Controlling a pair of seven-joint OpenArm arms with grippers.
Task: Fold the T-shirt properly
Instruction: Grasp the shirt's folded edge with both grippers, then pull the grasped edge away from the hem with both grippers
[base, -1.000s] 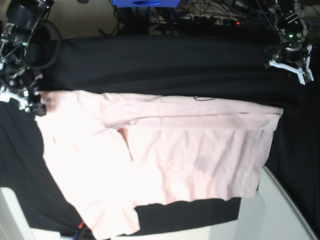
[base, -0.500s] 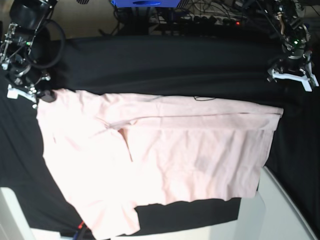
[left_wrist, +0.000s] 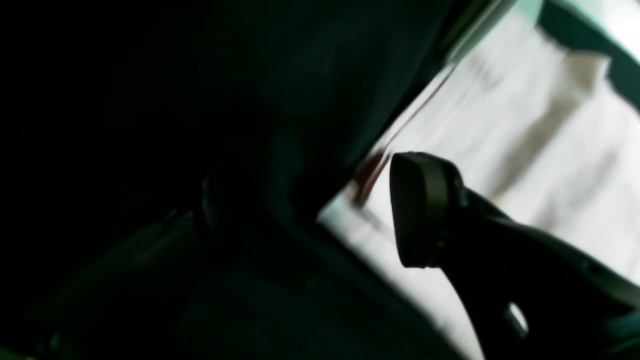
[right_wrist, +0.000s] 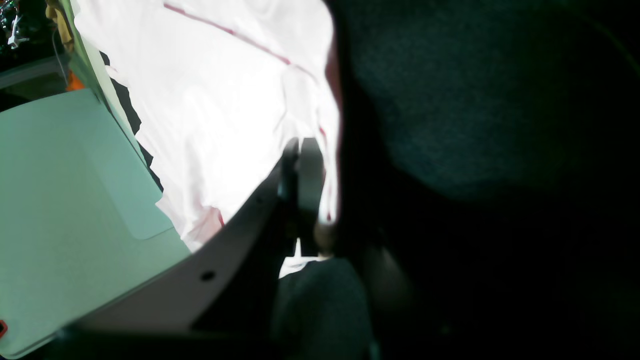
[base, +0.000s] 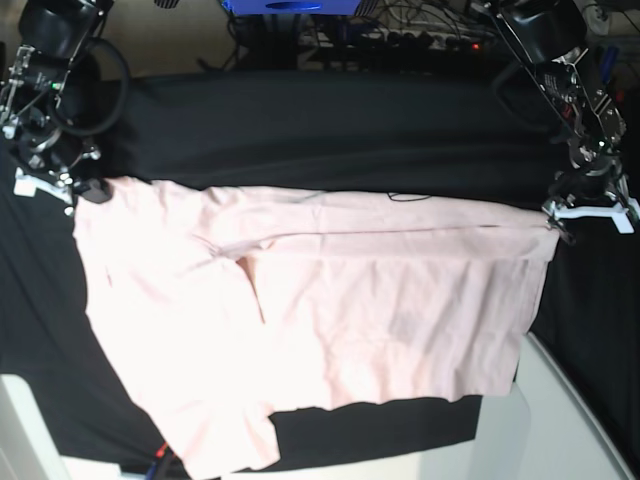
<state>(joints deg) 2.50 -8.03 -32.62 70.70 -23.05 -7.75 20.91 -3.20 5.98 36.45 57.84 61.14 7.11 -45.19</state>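
The pale pink T-shirt (base: 330, 300) lies spread, plain side up, on the black table cloth (base: 330, 130). My right gripper (base: 62, 185) is at the shirt's far left corner, and its jaws are shut on that edge. In the right wrist view the closed fingers (right_wrist: 306, 170) sit right at the bright fabric (right_wrist: 225, 90). My left gripper (base: 590, 208) hangs just at the shirt's far right corner and is open. The left wrist view shows one dark finger (left_wrist: 420, 210) over the shirt (left_wrist: 525, 125), with a wide gap beside it.
A white surface (base: 560, 430) borders the cloth at the front right and also shows as a pale panel (right_wrist: 60, 200). Cables and a blue box (base: 290, 6) lie behind the table's back edge. The shirt's lower left sleeve reaches the front edge (base: 220, 450).
The left arm came forward from the back right to the shirt's right corner. The right gripper shut at the left corner, which shifted slightly toward the back.
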